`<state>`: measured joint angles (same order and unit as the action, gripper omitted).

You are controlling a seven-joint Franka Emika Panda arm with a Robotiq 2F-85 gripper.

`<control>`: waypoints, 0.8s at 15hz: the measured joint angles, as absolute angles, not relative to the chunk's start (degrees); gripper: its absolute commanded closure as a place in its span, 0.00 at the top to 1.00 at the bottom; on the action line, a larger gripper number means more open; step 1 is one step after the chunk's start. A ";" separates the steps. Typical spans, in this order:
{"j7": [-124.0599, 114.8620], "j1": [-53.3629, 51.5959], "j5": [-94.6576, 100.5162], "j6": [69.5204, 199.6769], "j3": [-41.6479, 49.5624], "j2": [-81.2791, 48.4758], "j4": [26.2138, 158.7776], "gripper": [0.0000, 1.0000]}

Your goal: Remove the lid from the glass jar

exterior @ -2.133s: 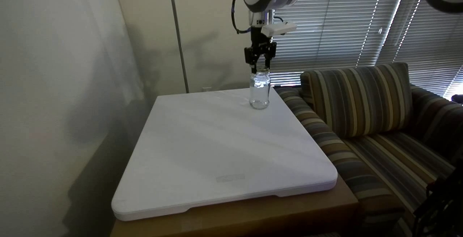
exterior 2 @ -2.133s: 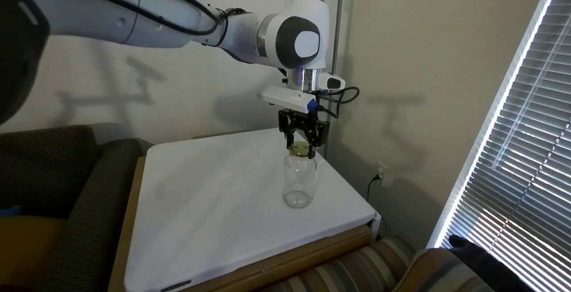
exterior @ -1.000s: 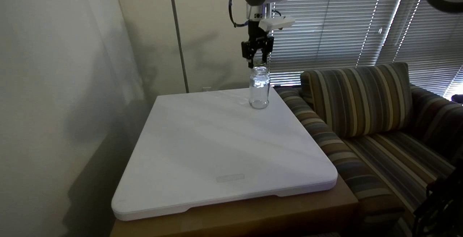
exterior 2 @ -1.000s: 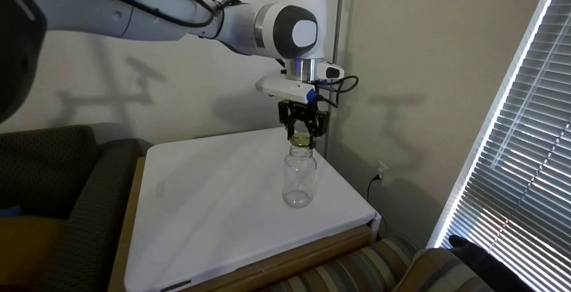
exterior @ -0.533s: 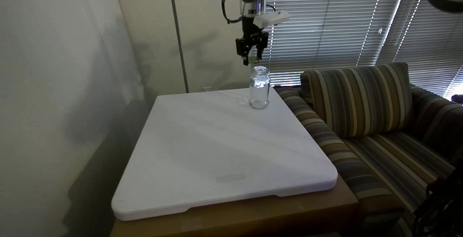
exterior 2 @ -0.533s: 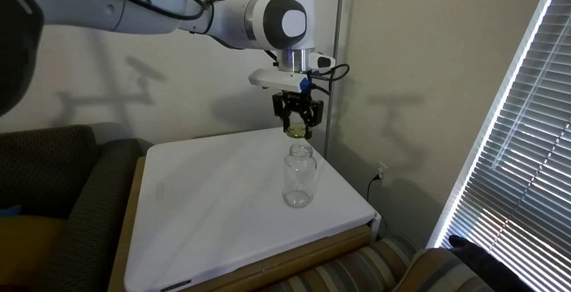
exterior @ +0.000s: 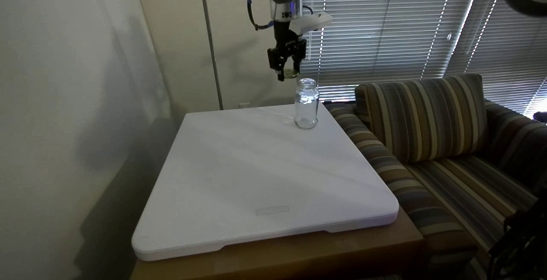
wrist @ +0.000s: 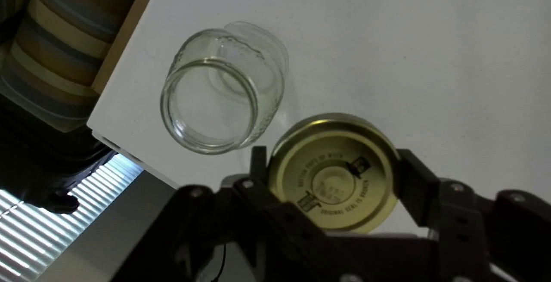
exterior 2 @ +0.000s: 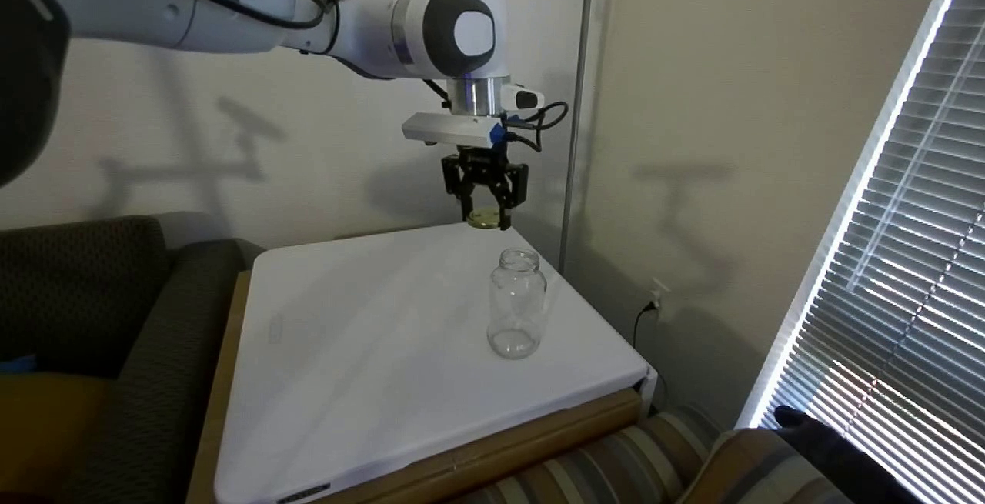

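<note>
The lid point(wrist: 334, 185), a gold disc with printing around its raised centre, is pinched by its rim between the two black fingers of my gripper point(wrist: 335, 171). Both exterior views show the gripper point(exterior 2: 485, 220) pointing down, with the lid point(exterior 2: 484, 218) held roughly level in the air. Below and to one side, the clear glass jar point(exterior 2: 517, 304) stands upright on the white board point(exterior 2: 369, 319), its mouth uncovered. In the wrist view the jar point(wrist: 269, 88) is up and left of the lid, with a gap between them.
A striped sofa point(exterior: 423, 117) runs along one side of the board, close to the jar. Walls and a metal pole point(exterior 2: 582, 104) stand behind the arm. Window blinds point(exterior: 384, 36) hang at the back. A brown base point(exterior: 277, 258) carries the board.
Held in my gripper, the lid has risen off the jar's mouth and then shifted sideways, leftward in both exterior views. The jar has stayed where it was.
</note>
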<state>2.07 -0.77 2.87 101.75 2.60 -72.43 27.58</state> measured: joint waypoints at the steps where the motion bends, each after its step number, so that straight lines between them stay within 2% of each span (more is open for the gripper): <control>1: 2.56 -1.16 2.87 101.04 2.58 -72.43 27.58 0.47; 12: 6.40 -4.88 2.73 97.06 0.55 -72.72 27.74 0.47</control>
